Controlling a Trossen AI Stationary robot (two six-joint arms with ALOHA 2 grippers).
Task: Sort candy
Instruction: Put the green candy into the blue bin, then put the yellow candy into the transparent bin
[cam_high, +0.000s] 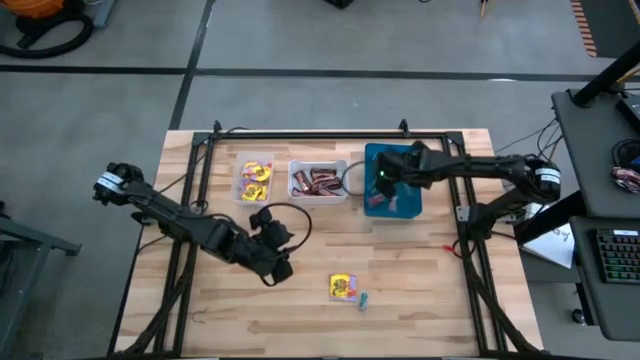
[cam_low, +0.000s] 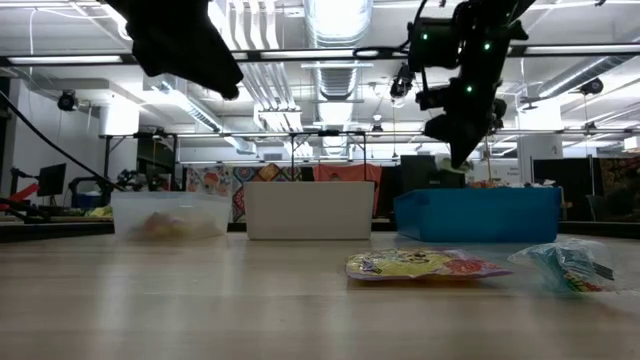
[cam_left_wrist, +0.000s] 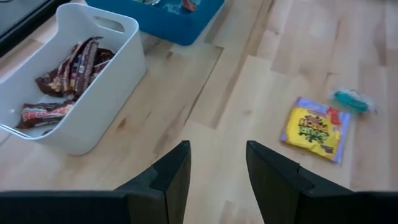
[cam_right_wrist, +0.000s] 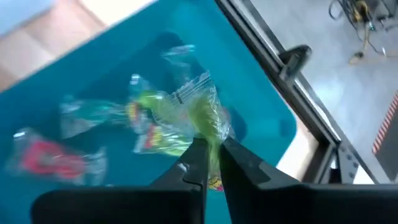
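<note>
High view: right gripper (cam_high: 385, 181) over blue bin (cam_high: 410, 207), upper right of centre; left gripper (cam_high: 283, 270) low left of centre, above bare table (cam_high: 420, 290).
Right fingers pinch a green-wrapped candy (cam_right_wrist: 202, 118) over the bin; other wrapped pieces inside are smeared, hard to identify. Left fingers (cam_left_wrist: 171, 171) spread, holding nothing. Yellow packet (cam_high: 343, 287) and teal piece (cam_high: 363, 299) lie just beside each other at lower centre. White bin (cam_high: 296, 186) holds brown-red bars (cam_high: 321, 180); clear bin (cam_high: 242, 190) holds yellow packets (cam_high: 256, 177).
</note>
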